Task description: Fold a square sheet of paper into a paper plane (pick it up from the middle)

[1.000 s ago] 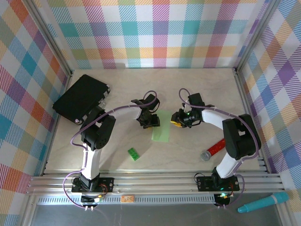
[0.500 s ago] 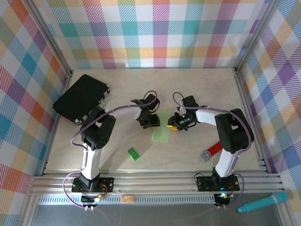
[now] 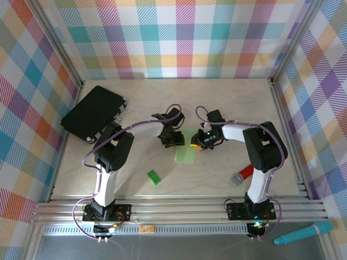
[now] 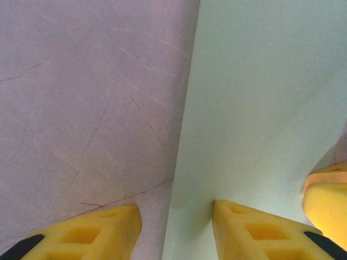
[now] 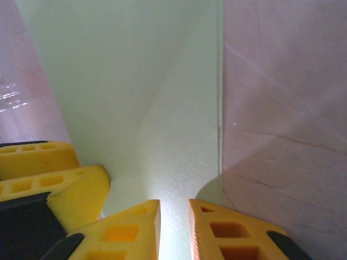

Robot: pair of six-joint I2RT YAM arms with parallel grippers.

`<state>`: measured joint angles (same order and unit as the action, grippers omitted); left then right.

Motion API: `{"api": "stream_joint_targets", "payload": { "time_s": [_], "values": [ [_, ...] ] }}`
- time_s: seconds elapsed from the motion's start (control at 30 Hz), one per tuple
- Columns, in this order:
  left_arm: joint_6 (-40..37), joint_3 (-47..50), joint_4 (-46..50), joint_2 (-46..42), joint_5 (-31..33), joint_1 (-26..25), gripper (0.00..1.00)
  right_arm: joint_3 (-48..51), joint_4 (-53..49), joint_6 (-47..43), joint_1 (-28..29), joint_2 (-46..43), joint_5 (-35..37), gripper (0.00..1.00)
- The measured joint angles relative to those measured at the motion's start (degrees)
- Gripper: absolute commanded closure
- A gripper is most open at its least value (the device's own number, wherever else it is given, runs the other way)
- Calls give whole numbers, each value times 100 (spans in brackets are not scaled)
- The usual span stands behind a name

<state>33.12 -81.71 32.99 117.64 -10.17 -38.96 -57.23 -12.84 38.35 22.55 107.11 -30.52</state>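
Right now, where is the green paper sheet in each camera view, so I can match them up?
Top external: the square sheet of paper lies mid-table, up and right of the green brick.
Left wrist: the sheet covers the right half.
Right wrist: the sheet covers the left and centre.
Shared landmark: the veined table meeting the sheet's straight edge.

Pale-green paper point(image 5: 135, 81), right hand point(image 5: 173, 227) narrowly parted
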Motion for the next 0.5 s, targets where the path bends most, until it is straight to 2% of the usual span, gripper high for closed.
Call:
{"api": "stream_joint_targets", "payload": {
  "time_s": [0.33,0.5],
  "values": [
    [28,15,-11,-105,90,-17,57,-79,-96,-376,0,136,50,90],
    [177,181,-37,-450,588,-26,60,-345,-358,-774,28,297,31,93]
  ]
}}
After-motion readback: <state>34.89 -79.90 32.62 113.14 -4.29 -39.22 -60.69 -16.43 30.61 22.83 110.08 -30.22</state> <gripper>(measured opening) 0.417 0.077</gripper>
